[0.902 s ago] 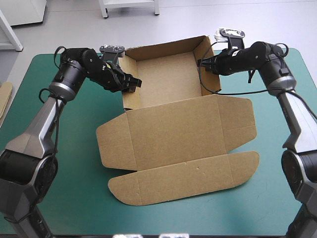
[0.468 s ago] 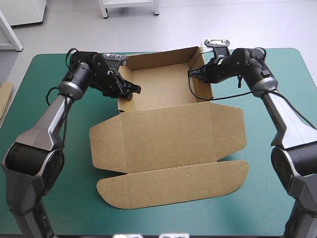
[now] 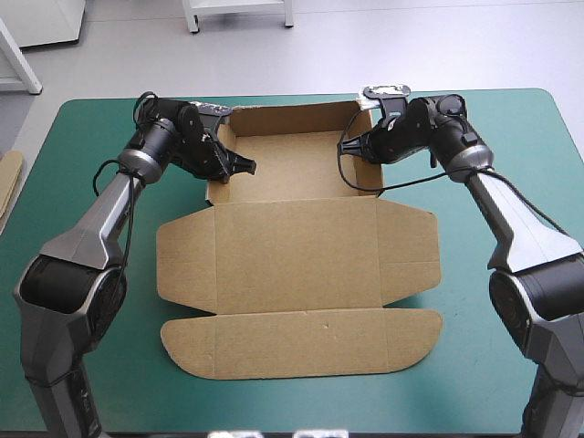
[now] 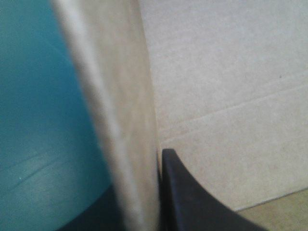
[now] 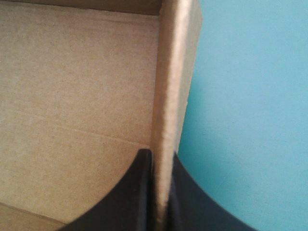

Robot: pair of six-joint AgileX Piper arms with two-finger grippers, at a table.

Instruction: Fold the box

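We judge the box (image 3: 292, 246) light, stiff yet easily creased; the left end effector (image 3: 242, 166) and right end effector (image 3: 354, 146) each pinch a side wall, nearly closed; those rims suit gripping.

The left gripper's (image 4: 144, 202) outer black finger (image 4: 98, 216) is almost wholly hidden behind a raised wall of the brown cardboard box (image 4: 216, 96), and that wall's near edge is blurred; the right gripper's (image 5: 161, 192) two black fingers are cut off at their bases, the wall edge between them also blurred; in the high view, a strip of brown board (image 3: 9, 178) beside the teal-green table cover's (image 3: 91, 365) left edge is cut off.
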